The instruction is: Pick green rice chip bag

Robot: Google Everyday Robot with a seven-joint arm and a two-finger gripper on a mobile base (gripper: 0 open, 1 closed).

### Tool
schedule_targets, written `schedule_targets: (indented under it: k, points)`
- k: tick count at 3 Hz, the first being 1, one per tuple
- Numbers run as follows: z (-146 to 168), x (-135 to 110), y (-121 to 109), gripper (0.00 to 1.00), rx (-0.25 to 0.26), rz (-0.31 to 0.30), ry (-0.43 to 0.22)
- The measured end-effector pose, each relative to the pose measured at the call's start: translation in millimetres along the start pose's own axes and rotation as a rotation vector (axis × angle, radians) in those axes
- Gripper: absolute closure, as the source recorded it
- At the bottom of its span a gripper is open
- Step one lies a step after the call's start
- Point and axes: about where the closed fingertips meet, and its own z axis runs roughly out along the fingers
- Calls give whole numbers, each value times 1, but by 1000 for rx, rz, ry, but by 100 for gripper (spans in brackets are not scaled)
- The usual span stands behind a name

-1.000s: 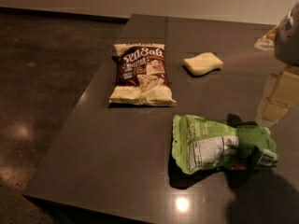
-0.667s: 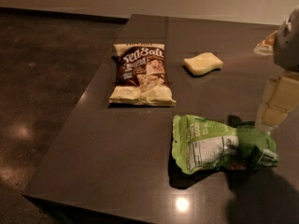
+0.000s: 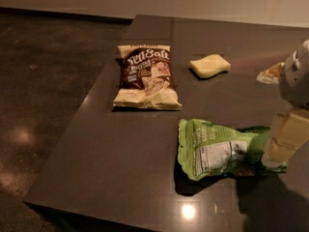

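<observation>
The green bag [image 3: 222,149] lies flat on the dark worktop [image 3: 120,153], in the near right part, with its white label panel facing up and its crumpled end pointing right. The claw [image 3: 273,156] comes down from the right edge of the view onto that right end of the bag. It appears to touch the foil, and it is spread open. Farther back and to the left lies the Sea Salt bag [image 3: 146,76], well apart from the green one. A pale yellow block [image 3: 210,65] sits to its right. The floor [image 3: 43,81] shows at the left.
</observation>
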Motion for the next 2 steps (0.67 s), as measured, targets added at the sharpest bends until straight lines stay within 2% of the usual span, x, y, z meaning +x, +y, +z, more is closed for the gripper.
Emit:
schedule_targets:
  k: [2]
  points:
    - [44, -2, 26, 0, -49, -30, -19]
